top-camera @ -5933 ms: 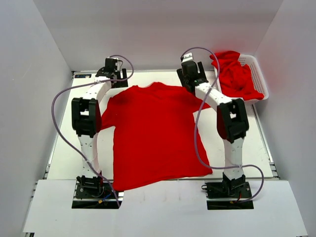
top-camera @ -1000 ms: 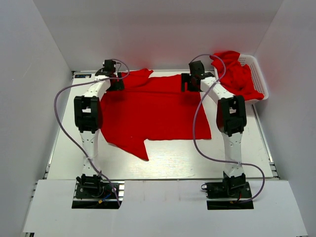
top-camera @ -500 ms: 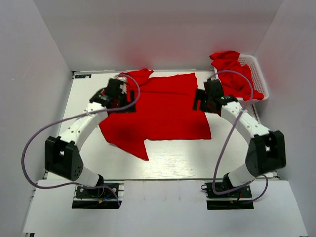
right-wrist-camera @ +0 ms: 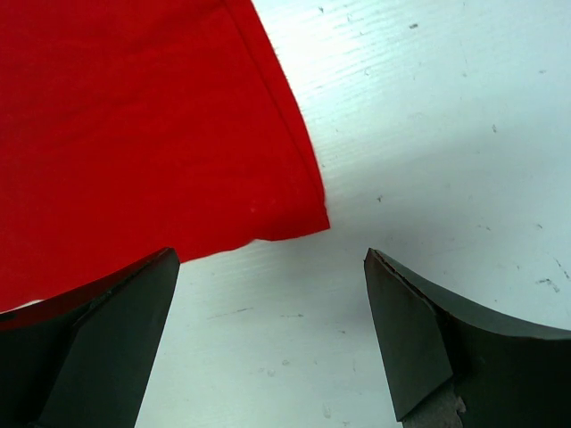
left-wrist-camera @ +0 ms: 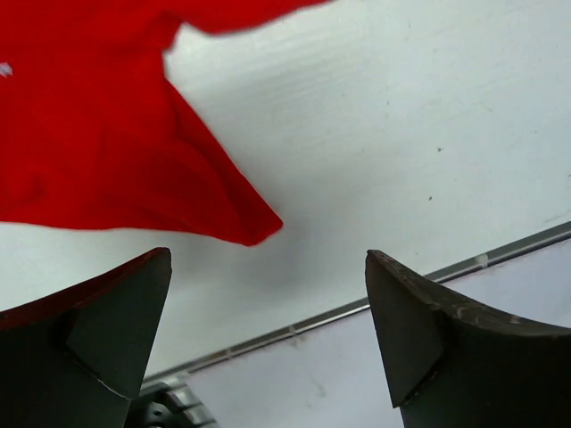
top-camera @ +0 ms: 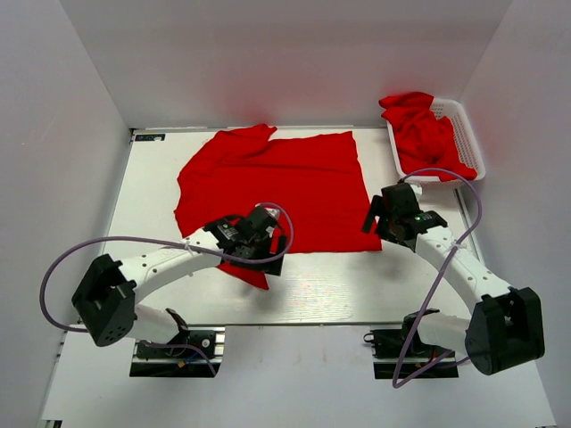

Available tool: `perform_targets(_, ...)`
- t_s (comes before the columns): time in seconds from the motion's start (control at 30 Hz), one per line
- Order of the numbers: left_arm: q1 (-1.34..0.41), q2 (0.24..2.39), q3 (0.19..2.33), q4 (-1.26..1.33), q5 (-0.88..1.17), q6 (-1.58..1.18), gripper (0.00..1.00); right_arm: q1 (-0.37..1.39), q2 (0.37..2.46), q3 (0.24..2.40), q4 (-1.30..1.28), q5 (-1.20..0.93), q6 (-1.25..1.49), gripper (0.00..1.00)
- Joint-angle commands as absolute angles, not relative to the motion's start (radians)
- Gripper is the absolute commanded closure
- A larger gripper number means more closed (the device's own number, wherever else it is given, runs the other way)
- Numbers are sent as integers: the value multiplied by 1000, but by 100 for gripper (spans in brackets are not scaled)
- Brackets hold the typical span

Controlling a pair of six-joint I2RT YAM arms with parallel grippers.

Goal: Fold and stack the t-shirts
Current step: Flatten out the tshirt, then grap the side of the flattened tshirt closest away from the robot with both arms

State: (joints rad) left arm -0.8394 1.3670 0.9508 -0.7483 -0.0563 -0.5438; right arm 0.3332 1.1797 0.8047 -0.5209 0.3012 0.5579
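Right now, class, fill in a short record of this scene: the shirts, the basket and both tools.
On table: red t-shirt, folded over, lying flat
Basket: white, far right, holds crumpled red t-shirts
Left tool: open, empty, above the shirt's near left point
Right tool: open, empty, above the shirt's near right corner

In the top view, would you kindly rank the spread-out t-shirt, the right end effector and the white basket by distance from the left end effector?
1. spread-out t-shirt: its near sleeve lies at the left end effector.
2. right end effector: rightward, by the shirt's near corner.
3. white basket: far right corner, farthest.
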Motion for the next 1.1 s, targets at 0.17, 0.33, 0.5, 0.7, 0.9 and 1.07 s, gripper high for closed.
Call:
perform_targets(0.17,-933,1506,969,-894,-181,-765,0,327,1235,816,-494,330,551,10)
perform_targets(0.33,-943,1506,979,-907,-215,-831,0,322,1250,822,-509,345,542,10)
perform_targets(0.5,-943,1497,951,-885,-225,-868,0,319,1238,808,-503,348,529,10)
perform_targets(0.7,-943,1517,951,-887,-293,-907,0,321,1241,802,-492,345,517,10)
perform_targets(0.9,-943,1526,925,-857,-318,-945,0,321,1249,798,-492,331,528,10)
perform_targets(1.07,-934,1546,916,-834,-318,-933,14,318,1264,796,-492,327,528,10)
